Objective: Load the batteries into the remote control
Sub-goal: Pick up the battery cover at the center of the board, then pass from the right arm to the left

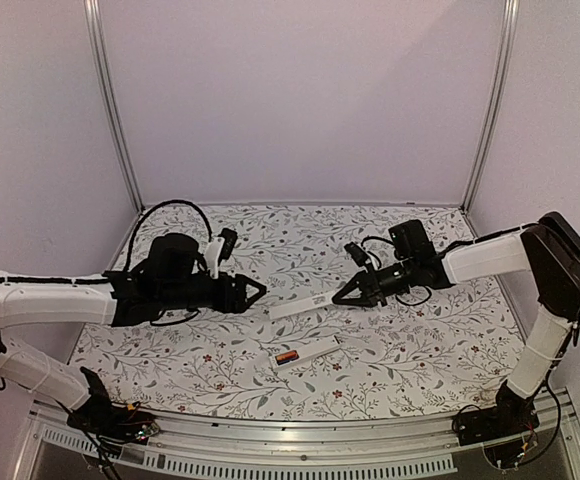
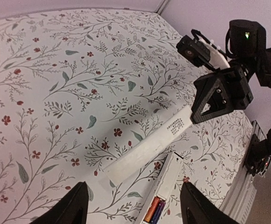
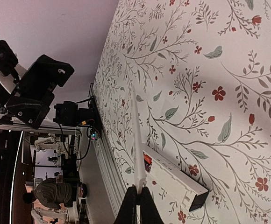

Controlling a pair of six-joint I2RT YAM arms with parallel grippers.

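Remote control [image 1: 315, 350] is lying back-up on the floral table [image 1: 170, 345] in the top view, near the front edge and between the two arms. The batteries [image 1: 288, 357] are showing as a dark-and-orange spot at its left end. They look seated to me, so I'm judging the loading done and the lid-fitting step in hand. The right gripper [image 1: 338, 297] is pinching one end of the white cover strip [image 1: 303, 304], just beyond the remote, while the left gripper [image 1: 258, 291] is hovering apart to the left. From the left wrist, its fingers [image 2: 74, 207] are spreading wide and holding nothing, with the open battery bay sitting right between them and the strip stretching just beyond. From the right wrist, the fingers [image 3: 131, 210] are clamping tight on the strip, seen edge-on, with the remote lying close beside it. Next move is calling for lining the strip up over the bay and sliding it home.
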